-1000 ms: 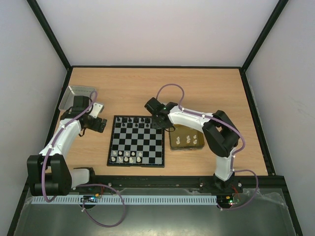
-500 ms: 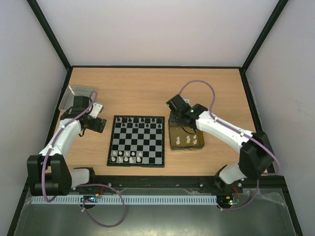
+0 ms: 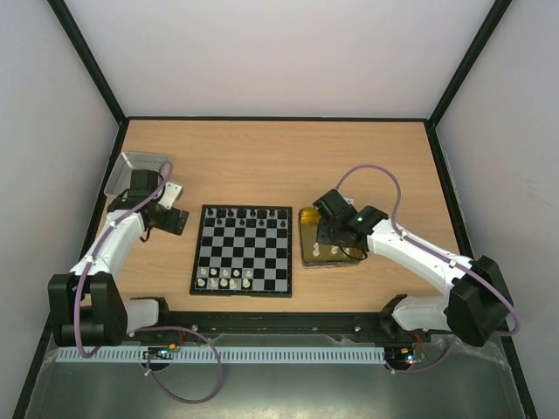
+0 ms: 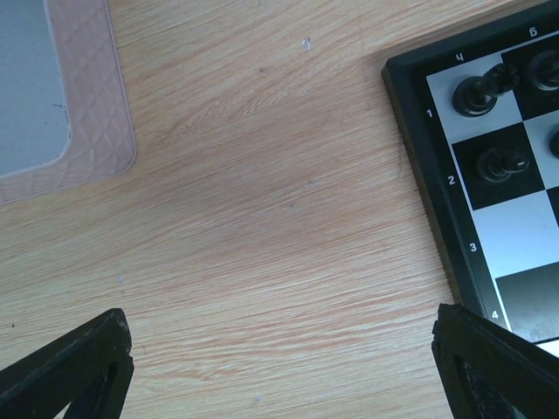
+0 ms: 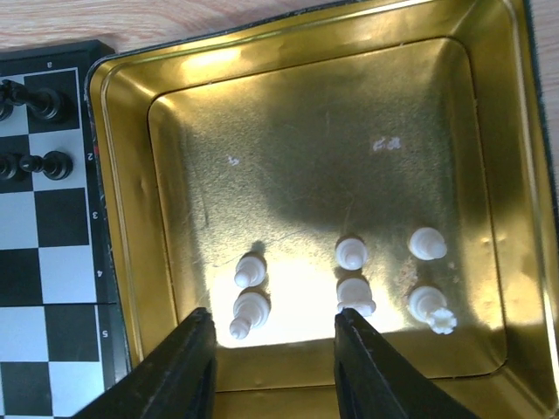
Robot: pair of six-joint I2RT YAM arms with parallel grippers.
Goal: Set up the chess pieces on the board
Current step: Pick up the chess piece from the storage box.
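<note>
While white chess pieces (image 5: 352, 253) sit in the gold tray (image 5: 131, 175) just beside the board (image 3: 242, 250), right gripper (image 5: 272, 349) hangs over them, half open, empty; left gripper (image 4: 279, 349) gapes wide, empty, over desk (image 4: 262, 218).

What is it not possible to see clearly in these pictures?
- Top view: which chess pieces stand on the board; they are too small.
- Top view: the gold tray's contents, partly hidden by the right arm.
- Left wrist view: most of the board, cut off by the right edge.
</note>
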